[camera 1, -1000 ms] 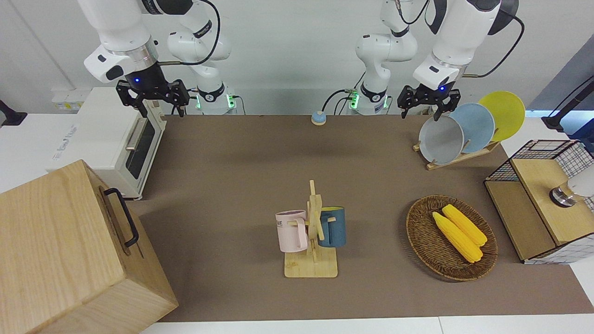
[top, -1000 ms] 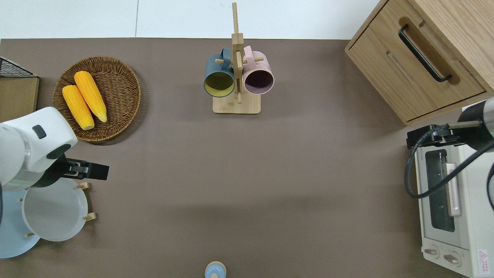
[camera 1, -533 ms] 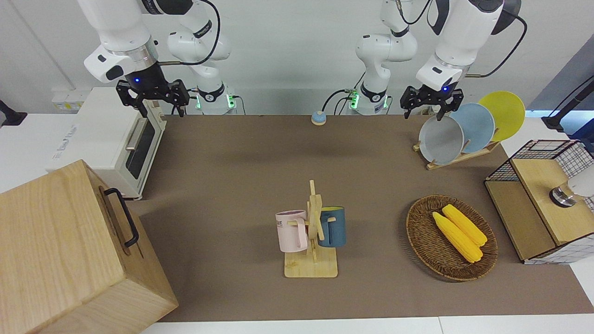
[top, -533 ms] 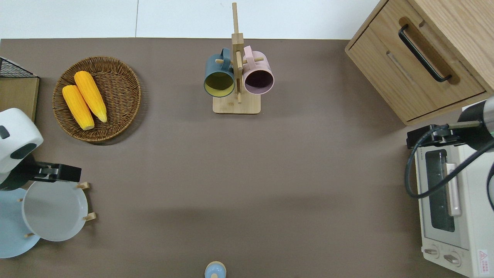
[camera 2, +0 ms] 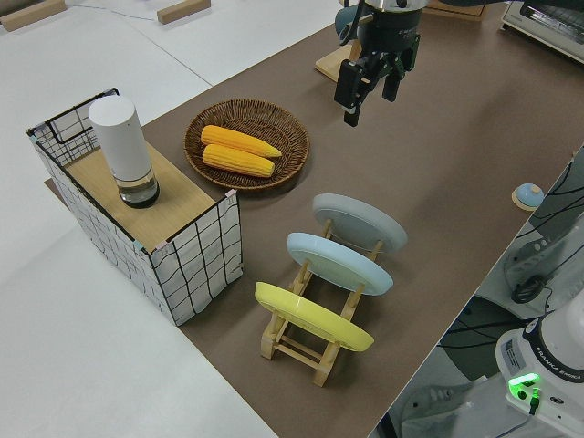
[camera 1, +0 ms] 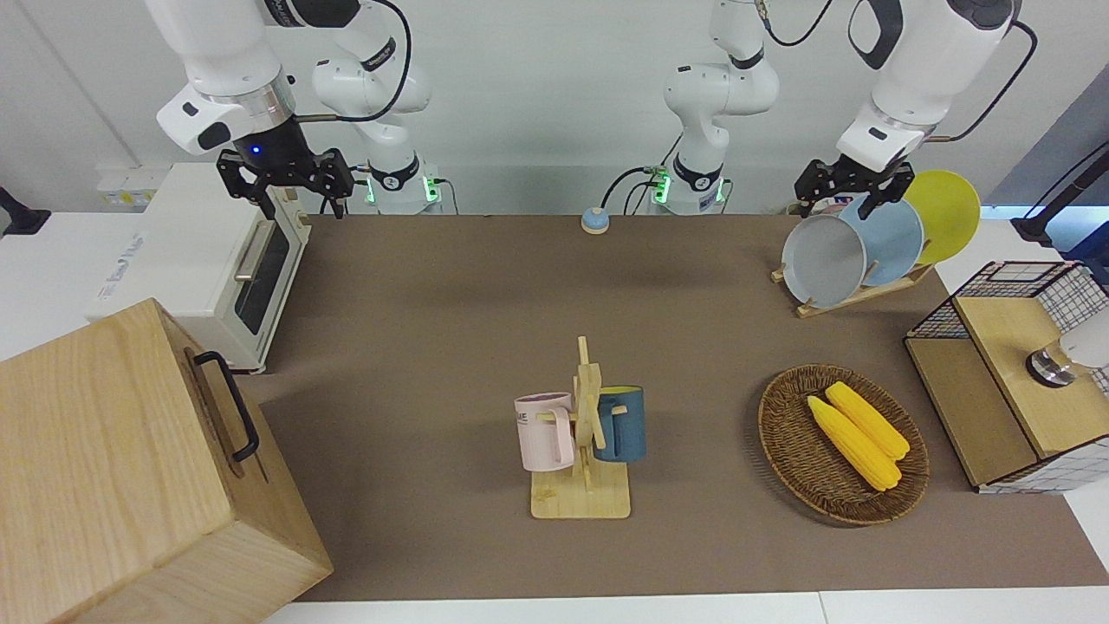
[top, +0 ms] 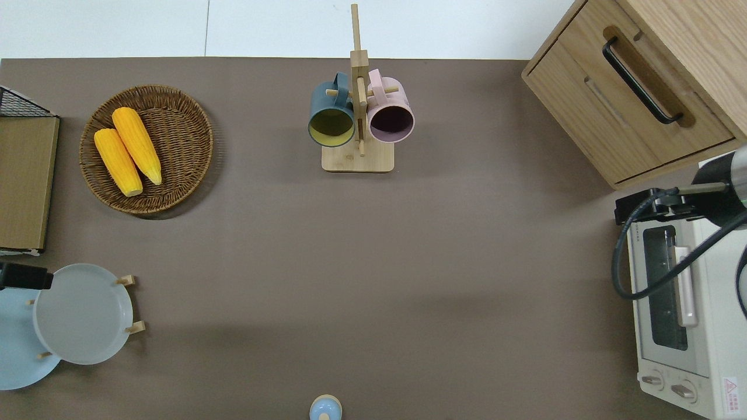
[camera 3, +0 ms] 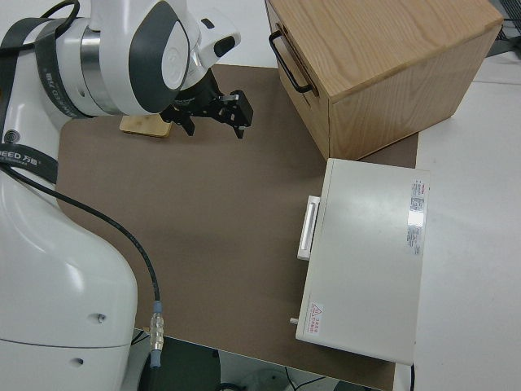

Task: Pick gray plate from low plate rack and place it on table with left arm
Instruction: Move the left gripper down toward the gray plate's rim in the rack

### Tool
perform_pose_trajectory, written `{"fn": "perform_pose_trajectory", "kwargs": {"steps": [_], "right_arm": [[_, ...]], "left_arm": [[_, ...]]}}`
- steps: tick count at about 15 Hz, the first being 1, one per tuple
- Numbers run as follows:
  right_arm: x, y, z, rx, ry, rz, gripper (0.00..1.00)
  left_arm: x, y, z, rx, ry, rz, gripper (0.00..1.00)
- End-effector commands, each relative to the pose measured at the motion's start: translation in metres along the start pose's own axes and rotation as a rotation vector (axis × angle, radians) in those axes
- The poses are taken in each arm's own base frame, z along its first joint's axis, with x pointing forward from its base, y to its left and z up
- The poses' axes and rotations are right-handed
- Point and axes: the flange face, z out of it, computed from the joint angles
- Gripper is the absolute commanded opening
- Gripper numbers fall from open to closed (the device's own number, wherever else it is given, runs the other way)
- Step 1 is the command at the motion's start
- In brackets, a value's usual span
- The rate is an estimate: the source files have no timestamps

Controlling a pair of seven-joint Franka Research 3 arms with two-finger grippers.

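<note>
The gray plate leans in the low plate rack at the left arm's end of the table; it also shows in the overhead view and the left side view. My left gripper is open and empty, up in the air over the rack, about where the gray and light blue plates meet. Only a black piece of it shows at the overhead view's edge. It hangs open in the left side view. My right gripper is open and parked.
A light blue plate and a yellow plate stand in the same rack. A wicker basket with corn, a wire-and-wood box, a mug stand, a toaster oven and a wooden drawer box stand around the table.
My left gripper has moved from over the gray plate's rim toward the left arm's end of the table, nearly out of the overhead view. The gray plate stays in the rack.
</note>
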Motion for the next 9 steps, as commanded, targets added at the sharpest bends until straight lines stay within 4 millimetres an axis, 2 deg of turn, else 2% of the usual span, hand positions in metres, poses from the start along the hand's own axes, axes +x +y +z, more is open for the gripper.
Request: {"fn": "perform_pose_trajectory", "kwargs": {"steps": [1, 5, 9], "right_arm": [[0.0, -0.001, -0.001, 0.003, -0.003, 0.003, 0.983], [0.0, -0.001, -0.001, 0.003, -0.003, 0.003, 0.983], [0.0, -0.001, -0.001, 0.003, -0.003, 0.003, 0.983]], "left_arm": [[-0.019, -0.024, 0.014, -0.004, -0.021, 0.021, 1.0], [-0.025, -0.027, 0.032, 0.008, -0.031, 0.022, 1.0], [-0.029, -0.025, 0.059, 0.022, -0.02, 0.029, 1.0]]}}
